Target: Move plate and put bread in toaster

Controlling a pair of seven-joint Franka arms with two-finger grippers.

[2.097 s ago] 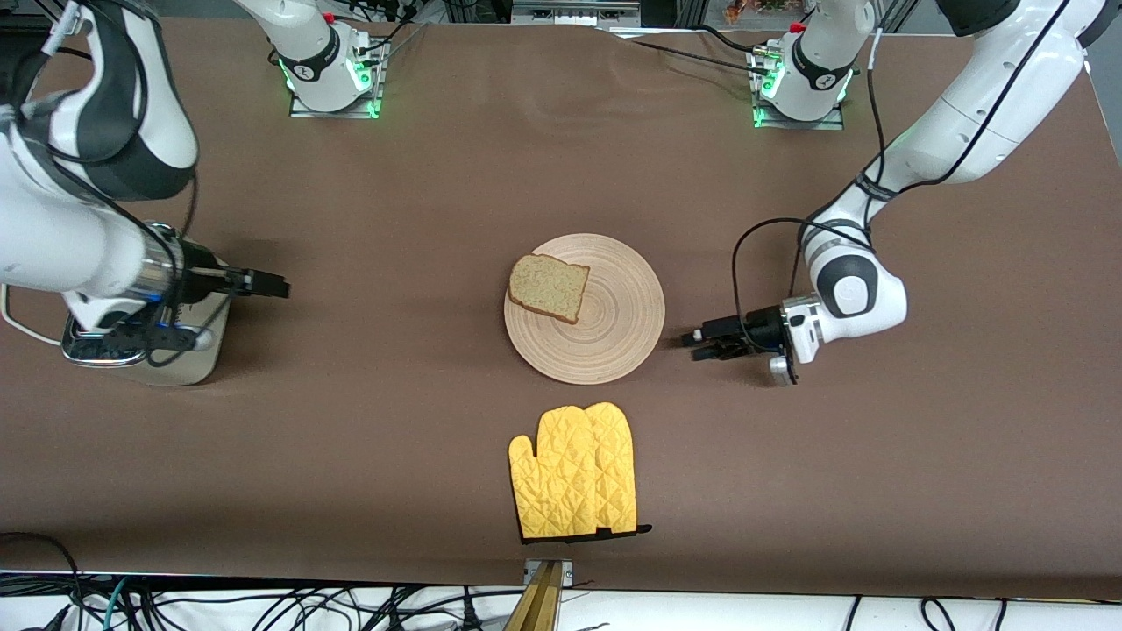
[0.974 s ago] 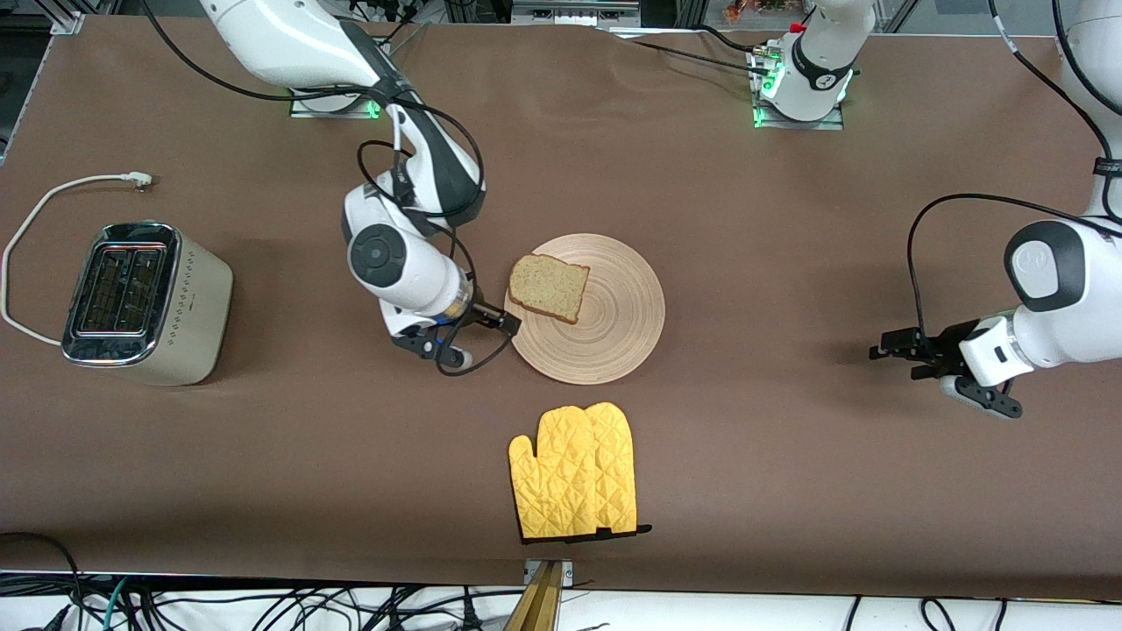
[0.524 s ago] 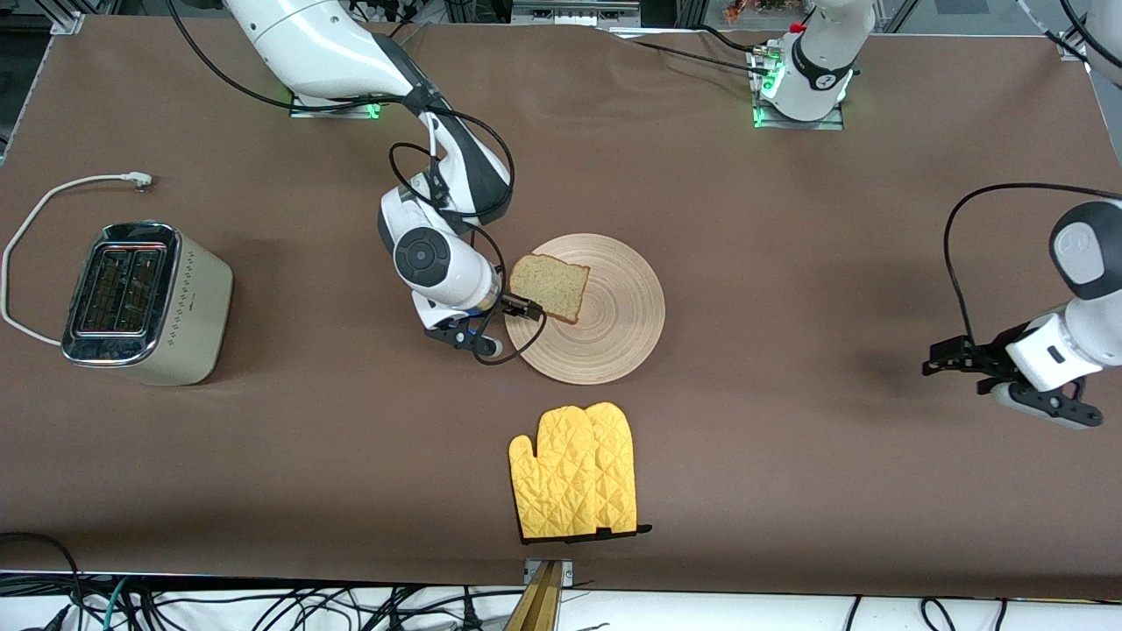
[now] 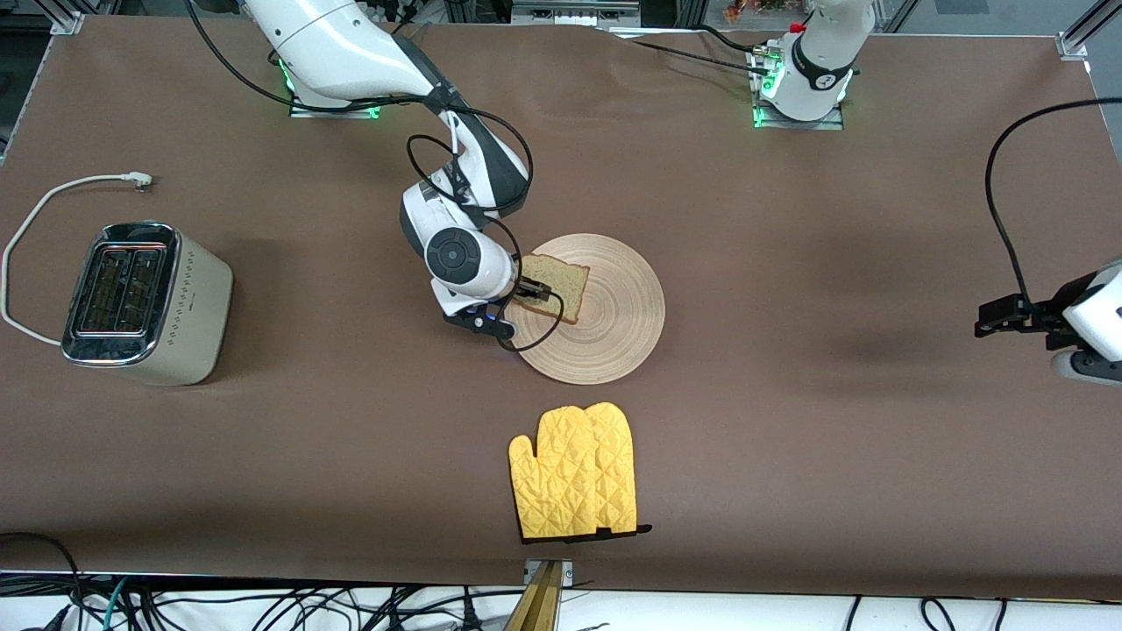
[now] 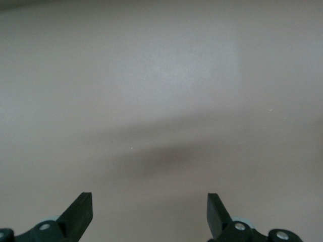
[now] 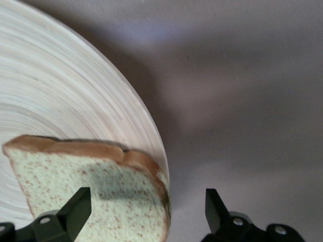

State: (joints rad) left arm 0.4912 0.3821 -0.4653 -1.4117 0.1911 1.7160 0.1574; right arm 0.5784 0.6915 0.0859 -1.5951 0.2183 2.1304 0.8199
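Observation:
The round wooden plate (image 4: 624,317) lies at the table's middle with the bread (image 4: 563,282) on its part toward the right arm's end. My right gripper (image 4: 533,293) is open and low over the bread's edge. In the right wrist view the bread (image 6: 91,196) and the plate (image 6: 65,96) show, and the right gripper (image 6: 146,212) straddles the bread's crust corner without touching it. The toaster (image 4: 145,302) stands at the right arm's end, slots up. My left gripper (image 4: 997,317) is open and empty over bare table at the left arm's end; the left wrist view shows the gripper (image 5: 150,212) over only tablecloth.
A yellow oven mitt (image 4: 574,471) lies nearer to the front camera than the plate. The toaster's white cord (image 4: 53,197) loops on the table beside it. The brown tablecloth (image 4: 789,438) covers the whole table.
My right arm swung from the toaster's end to the plate and its gripper came over the bread's edge. My left arm drew back toward its end of the table. Plate and bread stayed put.

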